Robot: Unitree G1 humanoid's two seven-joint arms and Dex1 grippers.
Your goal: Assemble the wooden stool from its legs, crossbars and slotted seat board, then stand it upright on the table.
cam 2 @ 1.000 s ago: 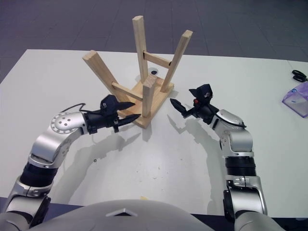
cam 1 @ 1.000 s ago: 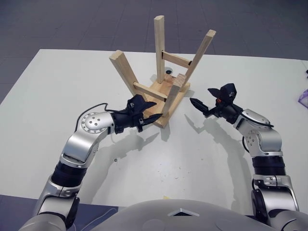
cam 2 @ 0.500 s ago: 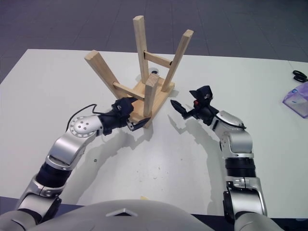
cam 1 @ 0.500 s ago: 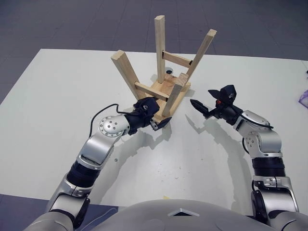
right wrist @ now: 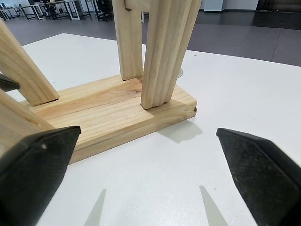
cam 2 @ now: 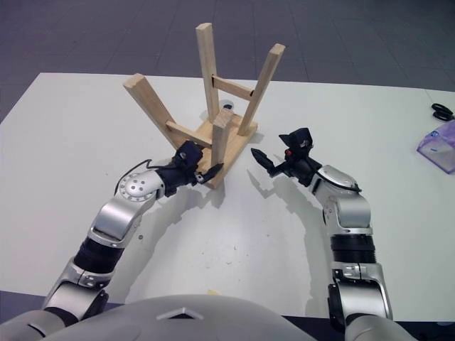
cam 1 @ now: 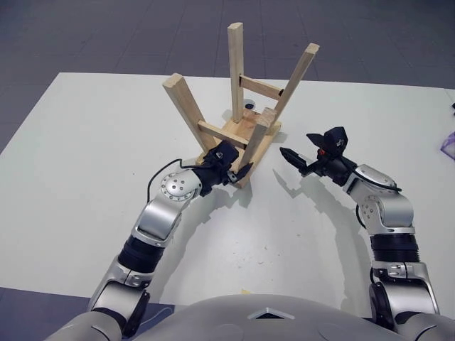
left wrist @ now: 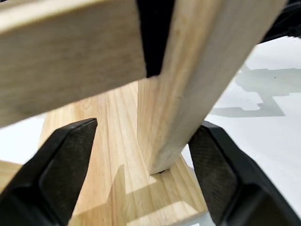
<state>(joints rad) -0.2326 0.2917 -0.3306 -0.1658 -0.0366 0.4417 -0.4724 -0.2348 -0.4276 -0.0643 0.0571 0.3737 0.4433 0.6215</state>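
Observation:
The wooden stool (cam 1: 245,131) stands upside down on the white table (cam 1: 85,142), seat board (right wrist: 108,117) flat and all legs pointing up, joined by crossbars (cam 1: 222,133). My left gripper (cam 1: 238,170) is open at the seat board's near corner. Its fingers (left wrist: 66,165) straddle the base of the near leg (left wrist: 202,70) without closing on it. My right gripper (cam 1: 298,153) hangs open just right of the stool, a short gap from the board, holding nothing. In the right wrist view the board's right end and two legs (right wrist: 164,52) lie ahead of its fingers (right wrist: 33,169).
A small dark round object (cam 1: 249,105) lies on the table behind the stool. Near the right edge are a purple box (cam 2: 441,145) and black scissors (cam 2: 442,110). Bare table stretches to the left and in front of the stool.
My left arm has swung forward and to the right, bringing its gripper from left of the board to around the near leg's base. The right gripper and the stool have hardly moved.

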